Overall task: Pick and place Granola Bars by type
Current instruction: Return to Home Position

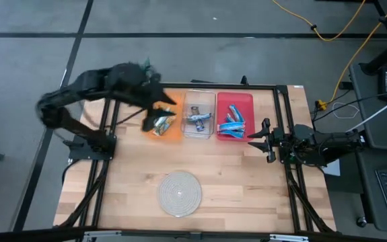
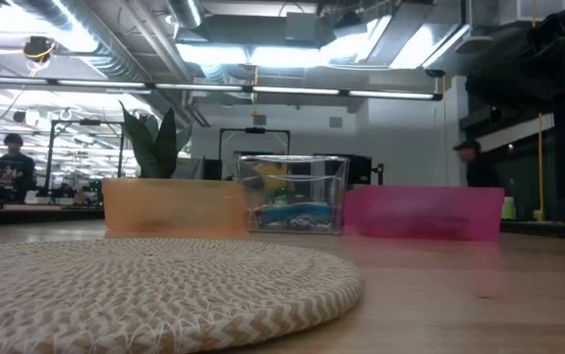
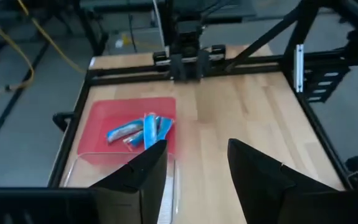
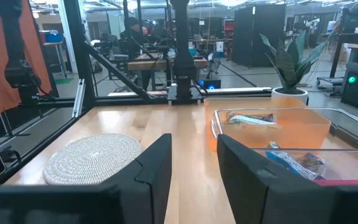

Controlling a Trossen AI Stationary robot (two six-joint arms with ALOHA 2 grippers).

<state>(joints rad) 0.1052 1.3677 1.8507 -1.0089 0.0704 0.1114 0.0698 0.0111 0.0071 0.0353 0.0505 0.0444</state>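
The sorting is judged complete: no granola bar is seen on the wooden surface [image 1: 132, 175] or on the round woven mat [image 1: 180, 193]. The green-and-gold bars [image 1: 161, 124] lie in the orange bin [image 1: 175, 132], two silvery-blue bars [image 1: 198, 119] in the clear bin [image 1: 198, 95], and the bright blue bars [image 1: 232, 125] in the red bin [image 1: 241, 101]. The left pincer [image 3: 196, 144] is held above the orange bin, jaws parted, nothing gripped. The right pincer [image 1: 264, 138] is parked at the surface's right edge, likewise parted and empty. Only bringing the left arm to rest appears left.
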